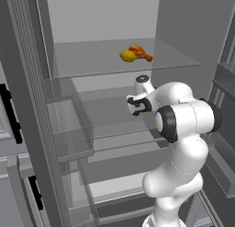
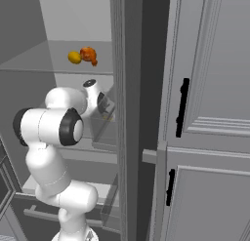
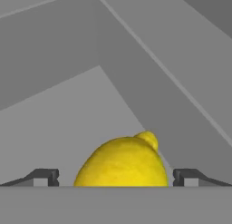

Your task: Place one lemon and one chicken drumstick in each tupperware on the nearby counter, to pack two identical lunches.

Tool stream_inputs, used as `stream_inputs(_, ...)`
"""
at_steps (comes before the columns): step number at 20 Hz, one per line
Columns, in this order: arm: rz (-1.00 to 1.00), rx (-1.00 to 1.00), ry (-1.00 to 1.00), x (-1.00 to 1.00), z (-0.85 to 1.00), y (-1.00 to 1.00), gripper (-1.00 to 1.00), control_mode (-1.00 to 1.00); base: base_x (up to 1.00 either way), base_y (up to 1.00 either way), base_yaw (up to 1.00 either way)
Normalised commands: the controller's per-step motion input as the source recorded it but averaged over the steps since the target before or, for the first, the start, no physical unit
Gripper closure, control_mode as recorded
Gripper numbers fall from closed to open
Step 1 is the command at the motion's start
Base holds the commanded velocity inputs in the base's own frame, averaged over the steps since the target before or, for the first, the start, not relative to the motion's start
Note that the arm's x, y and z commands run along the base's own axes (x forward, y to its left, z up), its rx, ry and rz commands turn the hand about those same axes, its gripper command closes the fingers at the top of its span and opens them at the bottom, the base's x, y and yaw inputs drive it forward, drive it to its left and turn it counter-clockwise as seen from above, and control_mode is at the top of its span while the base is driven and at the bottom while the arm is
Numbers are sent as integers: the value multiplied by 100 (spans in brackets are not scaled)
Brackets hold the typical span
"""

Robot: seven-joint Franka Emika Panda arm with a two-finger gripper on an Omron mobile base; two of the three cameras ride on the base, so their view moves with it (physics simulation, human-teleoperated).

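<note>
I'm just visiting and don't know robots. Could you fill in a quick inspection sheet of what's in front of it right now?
Surface: glass fridge shelves, open fridge; the arm reaches in at a lower shelf.
Job's things: upper lemon and drumstick side by side on the top shelf; a second lemon sits between the open fingers.
Clutter: nothing seen.
Grippers: gripper open, fingertips either side of the second lemon, not closed on it.
Cables: nothing seen.
Surroundings: clear door bin on the left; grey panelled cabinets with black handles on the right.
</note>
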Motion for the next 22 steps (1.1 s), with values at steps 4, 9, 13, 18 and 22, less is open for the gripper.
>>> stream_inputs(4,0,0,0,1,-28,0,-100,-100,0,0,0)
stream_inputs(9,0,0,0,0,-8,0,-100,-100,0,0,0)
stream_inputs(13,0,0,0,0,-2,0,-100,-100,0,0,0)
stream_inputs(18,0,0,0,0,-1,0,100,-100,0,0,0)
stream_inputs(22,0,0,0,-8,0,0,100,-100,0,0,0)
